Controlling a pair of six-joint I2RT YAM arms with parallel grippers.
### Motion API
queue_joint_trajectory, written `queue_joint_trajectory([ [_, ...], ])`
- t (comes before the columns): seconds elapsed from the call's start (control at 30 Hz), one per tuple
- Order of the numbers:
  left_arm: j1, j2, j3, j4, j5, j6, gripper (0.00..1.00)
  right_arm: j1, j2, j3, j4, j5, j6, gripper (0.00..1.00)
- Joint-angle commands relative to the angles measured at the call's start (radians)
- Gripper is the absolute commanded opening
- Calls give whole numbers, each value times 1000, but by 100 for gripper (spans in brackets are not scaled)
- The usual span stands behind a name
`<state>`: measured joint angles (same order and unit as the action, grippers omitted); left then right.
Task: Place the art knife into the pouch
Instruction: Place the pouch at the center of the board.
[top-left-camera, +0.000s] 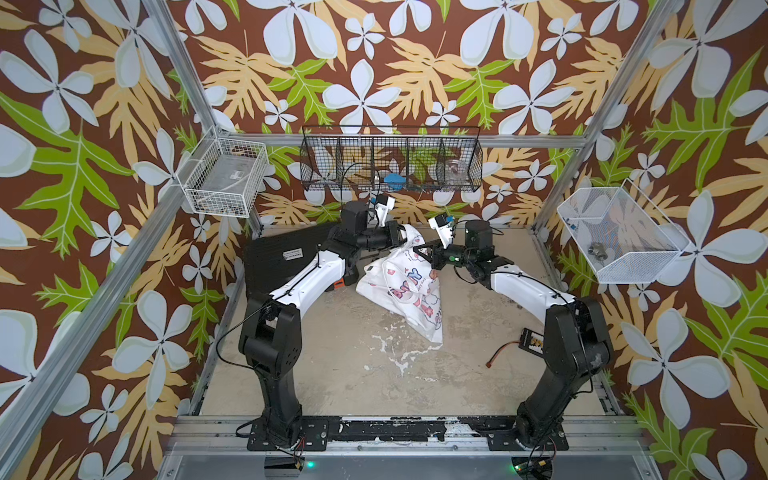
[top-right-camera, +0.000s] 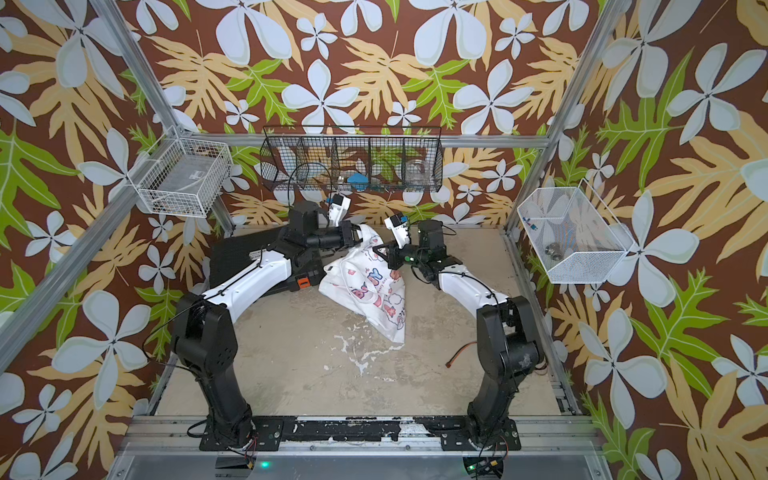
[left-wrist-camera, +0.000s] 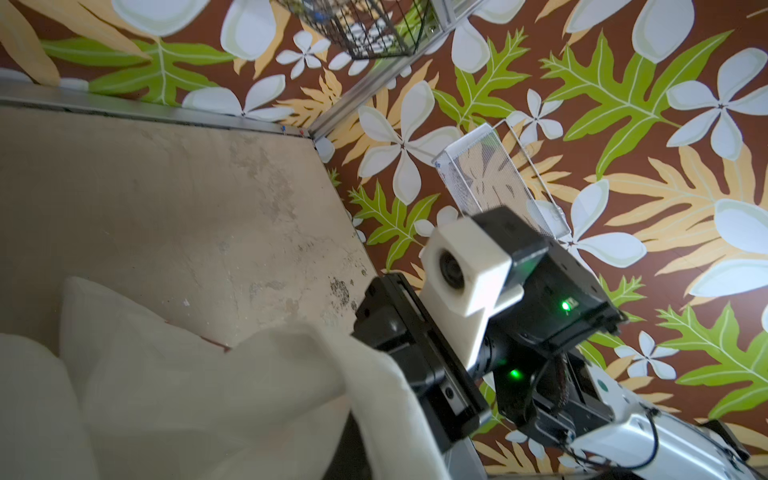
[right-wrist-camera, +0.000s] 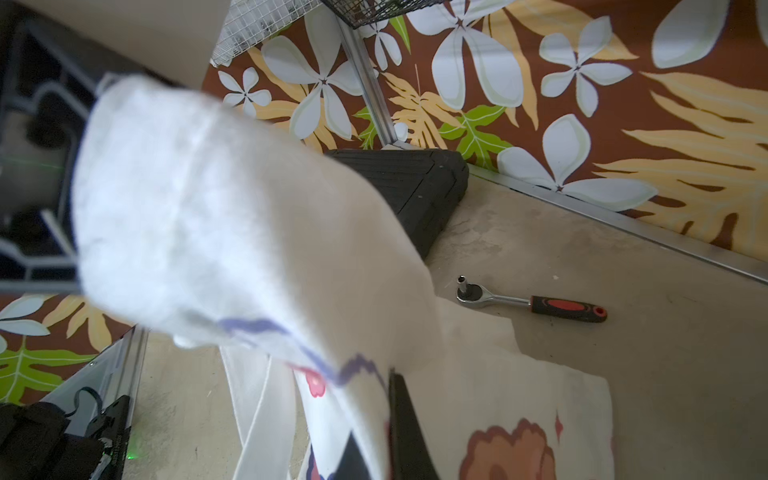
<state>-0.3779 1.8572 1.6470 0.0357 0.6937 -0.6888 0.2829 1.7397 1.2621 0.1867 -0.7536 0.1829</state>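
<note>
Pouch (top-left-camera: 415, 291) gripped at its mouth
Right gripper (top-left-camera: 420, 252) is clamped on the pouch's rim. Left gripper (top-left-camera: 404, 237) meets the far rim, jaws nearly closed.

The near middle of the table (top-left-camera: 332, 374) is open. Farther back the pouch (top-left-camera: 409, 291) fills the centre, the black case (top-left-camera: 270, 253) blocks far left, and a ratchet (right-wrist-camera: 528, 303) lies just beside the pouch.

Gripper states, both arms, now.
Left gripper: at the bag, by its lifted top edge; nearly closed.
Right gripper: closed, pinching the bag's cloth.
</note>
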Motion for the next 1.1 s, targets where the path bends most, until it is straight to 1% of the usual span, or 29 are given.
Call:
queue_joint_trajectory([
  [0.0,80,-4,52,-137,-205,52,46,-41,-35,-5,-4,54,48,0],
  [0.03,113,-16,36,-135,-238,43,52,-56,-41,6,-30,67,65,0],
  [0.1,153,-48,-15,-133,-275,39,57,-74,-44,34,-79,92,103,0],
  [0.13,153,-78,-58,-129,-306,54,58,-81,-48,40,-94,108,136,0],
  [0.2,143,-134,-165,-98,-335,73,60,-91,-56,34,-98,96,175,0],
  [0.27,125,-177,-263,-96,-364,102,61,-93,-72,26,-126,95,184,0],
  [0.33,92,-223,-370,-69,-398,121,62,-100,-113,-26,-94,82,204,0],
  [0.37,78,-232,-402,-66,-410,123,63,-102,-132,-54,-68,75,216,0],
  [0.43,61,-252,-490,-20,-406,108,64,-103,-168,-90,-56,66,223,0],
  [0.63,27,-301,-701,120,-376,14,66,-103,-244,-132,-86,91,242,0],
  [0.73,3,-277,-774,240,-331,-31,67,-103,-279,-159,-84,95,244,0],
  [0.83,-12,-212,-822,390,-262,-83,69,-103,-303,-183,-70,50,261,0],
  [0.93,-29,-147,-820,488,-250,-84,69,-102,-347,-227,-37,3,294,0],
  [1.07,-29,-86,-829,653,-215,-123,71,-102,-391,-237,-64,-36,302,0],
])
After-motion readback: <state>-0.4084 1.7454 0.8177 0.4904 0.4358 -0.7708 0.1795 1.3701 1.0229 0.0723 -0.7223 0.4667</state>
